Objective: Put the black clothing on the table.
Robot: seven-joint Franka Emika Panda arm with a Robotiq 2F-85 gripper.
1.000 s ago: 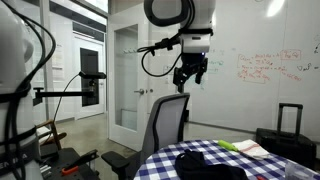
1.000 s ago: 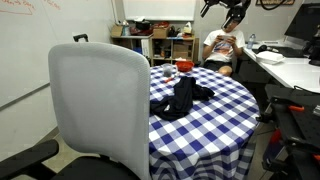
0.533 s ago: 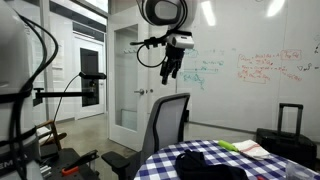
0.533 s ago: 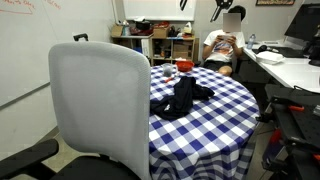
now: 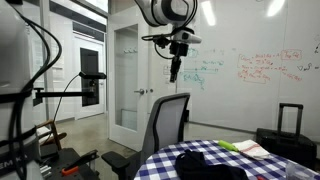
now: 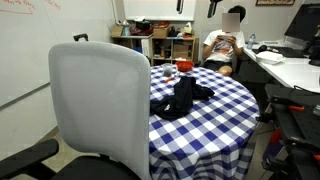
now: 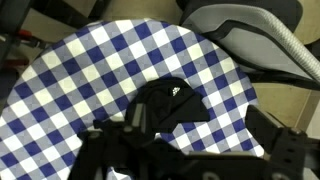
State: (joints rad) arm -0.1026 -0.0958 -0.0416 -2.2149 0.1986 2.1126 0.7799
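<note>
Nearest: grey office chair [image 6: 98, 100], pushed against left table [image 6: 215, 125] edge. Mid-table: black clothing [image 6: 180, 97], crumpled on gingham, resting unsupported, so placement judged done. Farther, high: gripper [image 5: 174, 75], fingers apparently spread, empty, hanging clear to avoid snagging cloth

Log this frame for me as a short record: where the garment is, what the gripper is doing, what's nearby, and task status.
garment: black clothing lies crumpled on the table, with nothing touching it
table: round, blue-and-white checkered cloth
gripper: high in the air, far above the table, apparently open, holding nothing
nearby: office chair pulled up to the table edge
task status: the clothing is on the table, so the task looks done
</note>
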